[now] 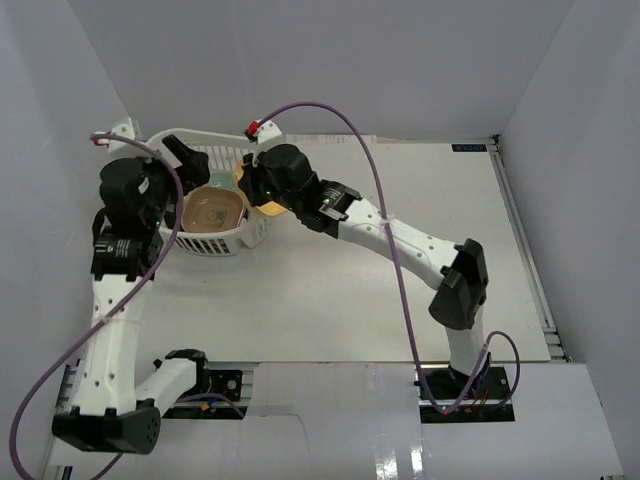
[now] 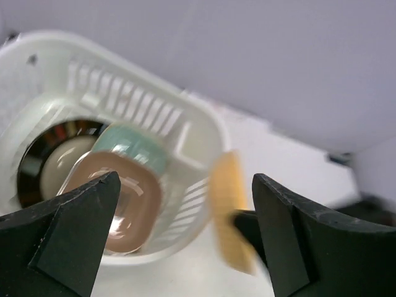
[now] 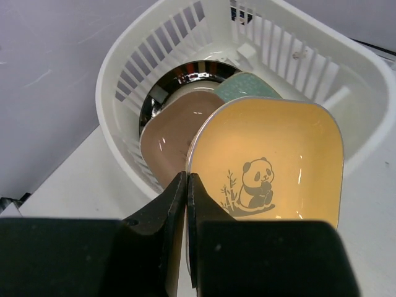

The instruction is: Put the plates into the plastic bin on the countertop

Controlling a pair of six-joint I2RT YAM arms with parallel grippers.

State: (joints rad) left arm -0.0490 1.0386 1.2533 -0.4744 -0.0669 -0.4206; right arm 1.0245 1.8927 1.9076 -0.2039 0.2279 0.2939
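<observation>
The white slotted plastic bin (image 1: 235, 243) stands at the back left of the countertop (image 1: 330, 290). In it lie a brown-pink plate (image 3: 170, 130), a mint plate (image 3: 247, 85) and a round dark-rimmed plate (image 3: 185, 73). My right gripper (image 3: 187, 179) is shut on the rim of a yellow plate with a panda picture (image 3: 272, 161) and holds it over the bin's near right rim. The yellow plate also shows blurred in the left wrist view (image 2: 230, 210). My left gripper (image 2: 182, 210) is open and empty above the bin's left side.
White walls close in the countertop at the back and sides. A purple cable (image 1: 385, 215) loops over the right arm. A red and white clip (image 1: 262, 127) sits on top of my right gripper.
</observation>
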